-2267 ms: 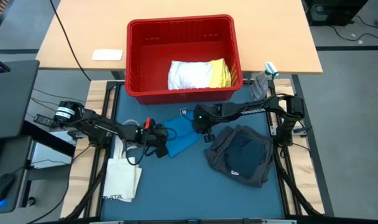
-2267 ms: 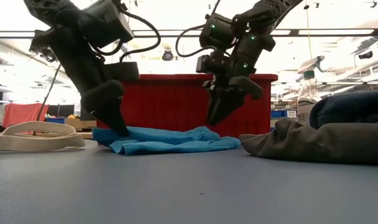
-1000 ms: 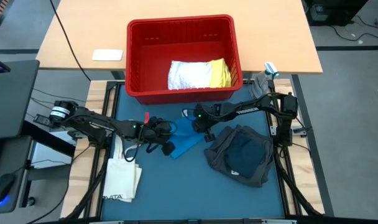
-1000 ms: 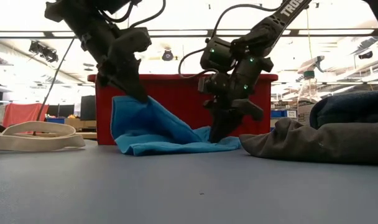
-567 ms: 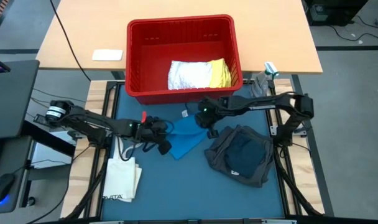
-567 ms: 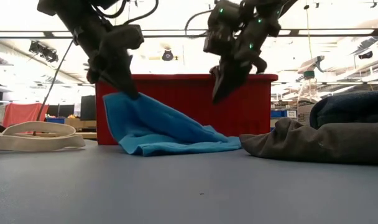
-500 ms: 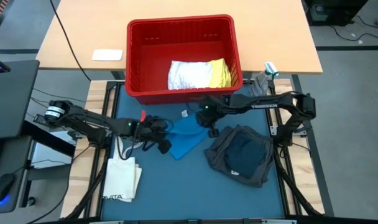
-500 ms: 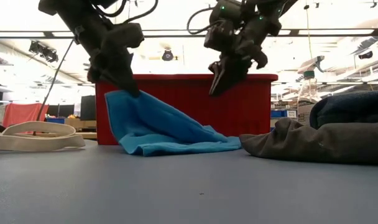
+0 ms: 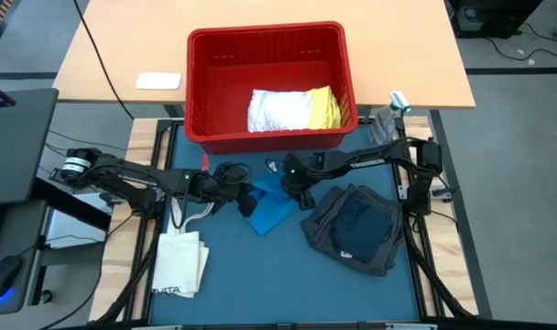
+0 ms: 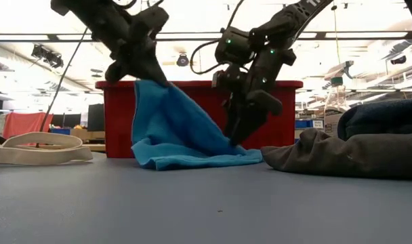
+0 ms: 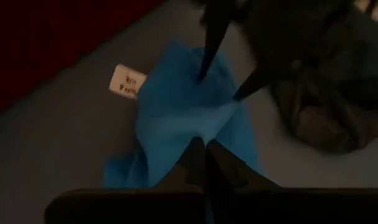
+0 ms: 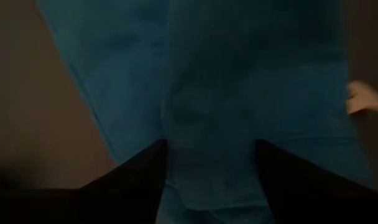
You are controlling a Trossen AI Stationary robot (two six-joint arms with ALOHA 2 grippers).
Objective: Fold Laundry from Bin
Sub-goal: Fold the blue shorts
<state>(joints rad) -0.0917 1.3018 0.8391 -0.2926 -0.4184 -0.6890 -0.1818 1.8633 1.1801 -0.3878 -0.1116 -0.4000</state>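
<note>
Low view puts bare blue-grey counter (image 10: pixel 213 203) nearest the lens, and behind it the bright blue cloth (image 10: pixel 175 129), one corner lifted high and the rest trailing down to a heap on the surface. The left end effector (image 10: pixel 150 71) is pinched tight on that raised corner; the left wrist view shows its two fingers (image 11: pixel 204 163) pressed together with the blue fabric between them. The right end effector (image 10: pixel 241 129) reaches down at the cloth's low end, and its fingers (image 12: pixel 139 177) stand well apart with blue cloth filling the space between them, gripping nothing. A white label (image 11: pixel 127 81) shows at the cloth's edge.

To the right of the blue piece lies a dark grey garment (image 9: pixel 356 229) in a rumpled pile with a dark navy piece (image 9: pixel 359 227) on top of it. At the counter's left side lies a cream tote bag (image 9: pixel 180 261), its long handles (image 10: pixel 36 148) looped flat.

Farther back stands the red bin (image 9: pixel 201 92), just beyond the blue cloth. Inside it lie a white textured cloth (image 9: pixel 278 110) and a yellow cloth (image 9: pixel 324 107), touching each other.
</note>
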